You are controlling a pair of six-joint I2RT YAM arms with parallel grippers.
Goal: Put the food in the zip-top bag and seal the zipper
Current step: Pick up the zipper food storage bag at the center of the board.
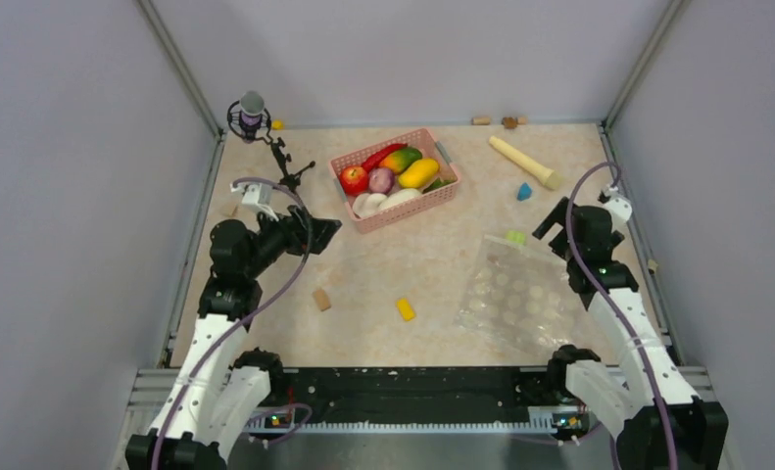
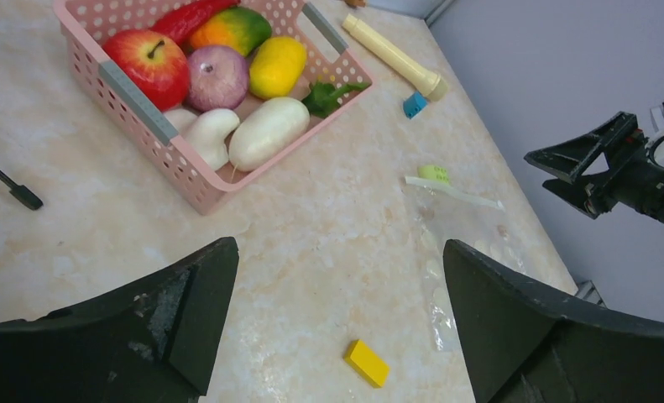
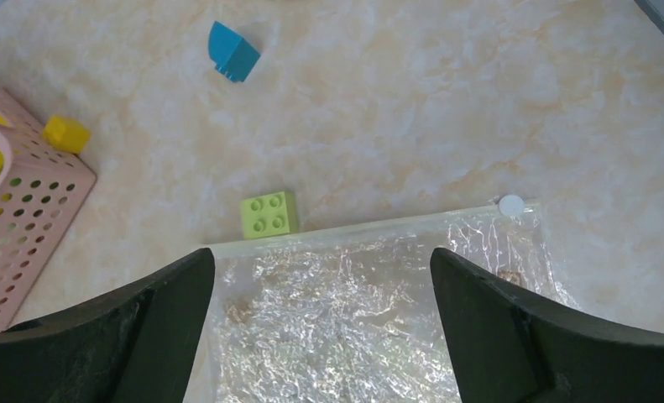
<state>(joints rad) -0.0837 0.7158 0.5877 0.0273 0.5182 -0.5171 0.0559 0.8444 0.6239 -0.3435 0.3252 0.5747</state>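
Observation:
The food lies in a pink basket (image 1: pixel 405 212): red apple (image 2: pixel 148 63), purple onion (image 2: pixel 217 77), yellow mango (image 2: pixel 277 65), orange-green mango (image 2: pixel 232 28), red chili (image 2: pixel 190 17) and white pieces (image 2: pixel 265 133). The clear, dotted zip-top bag (image 1: pixel 512 294) lies flat and empty at the right. Its zipper (image 3: pixel 353 227) runs along the far edge. My left gripper (image 2: pixel 338 248) hangs open above the table left of the basket, holding nothing. Over the bag's mouth end my right gripper (image 3: pixel 321 253) stands open and empty too.
A green block (image 3: pixel 269 213) touches the bag's zipper edge. A blue piece (image 1: pixel 525 191) and a cream rolling pin (image 1: pixel 525 162) lie behind it. A yellow block (image 2: pixel 367 363) and a tan block (image 1: pixel 321 300) sit mid-table. A microphone stand (image 1: pixel 253 113) is at back left.

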